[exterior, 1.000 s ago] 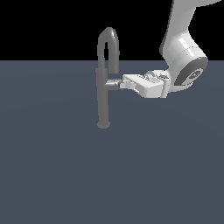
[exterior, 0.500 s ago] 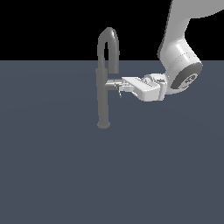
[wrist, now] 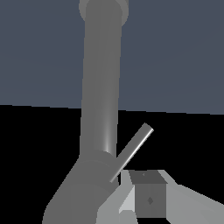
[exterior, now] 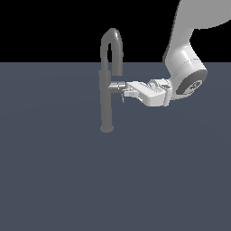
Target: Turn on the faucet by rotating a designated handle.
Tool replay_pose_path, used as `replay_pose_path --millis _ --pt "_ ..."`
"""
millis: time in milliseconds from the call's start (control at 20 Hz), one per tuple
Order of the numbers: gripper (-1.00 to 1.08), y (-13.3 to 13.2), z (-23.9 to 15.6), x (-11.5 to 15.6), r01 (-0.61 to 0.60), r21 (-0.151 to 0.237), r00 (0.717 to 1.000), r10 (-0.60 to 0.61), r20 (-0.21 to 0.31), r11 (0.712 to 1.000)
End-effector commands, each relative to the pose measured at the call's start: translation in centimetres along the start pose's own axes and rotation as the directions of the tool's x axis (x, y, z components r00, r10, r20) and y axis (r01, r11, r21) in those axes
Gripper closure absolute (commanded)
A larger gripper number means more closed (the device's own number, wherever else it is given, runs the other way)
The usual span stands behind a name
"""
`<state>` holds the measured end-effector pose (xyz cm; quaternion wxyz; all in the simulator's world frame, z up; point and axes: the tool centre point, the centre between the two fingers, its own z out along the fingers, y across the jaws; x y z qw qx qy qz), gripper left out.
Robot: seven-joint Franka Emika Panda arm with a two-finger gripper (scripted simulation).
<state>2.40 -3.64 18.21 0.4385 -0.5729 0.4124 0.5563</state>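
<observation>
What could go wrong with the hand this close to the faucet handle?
1. In the exterior view the hand sits right at the handle; the thin lever may slide off a fingertip instead of turning.
2. The wrist view shows one finger beside the lever, so a push could glance off.
3. Pressing further in could jam the hand against the faucet.

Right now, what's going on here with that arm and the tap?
A white robot arm reaches in from the exterior view's right, its gripper at the handle that juts sideways from the middle of the faucet. In the wrist view a fingertip sits beside the thin lever. Whether the jaws are clamped on it cannot be told.
</observation>
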Motion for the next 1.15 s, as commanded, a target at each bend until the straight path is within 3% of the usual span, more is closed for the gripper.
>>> replay_pose_path --millis 0,250,300,1100 --pt "1.08 -0.9 0.7 3.1 -0.029 0.018 1.0 0.029 -0.005 0.999" --pt "1.08 -1.3 0.7 4.6 -0.043 0.022 0.999 0.043 -0.004 0.999" --pt "1.08 -1.4 -0.7 2.5 -0.012 0.035 1.0 0.013 -0.02 0.999" --pt "1.08 -4.4 0.5 4.9 -0.042 0.023 0.999 0.043 -0.004 0.999"
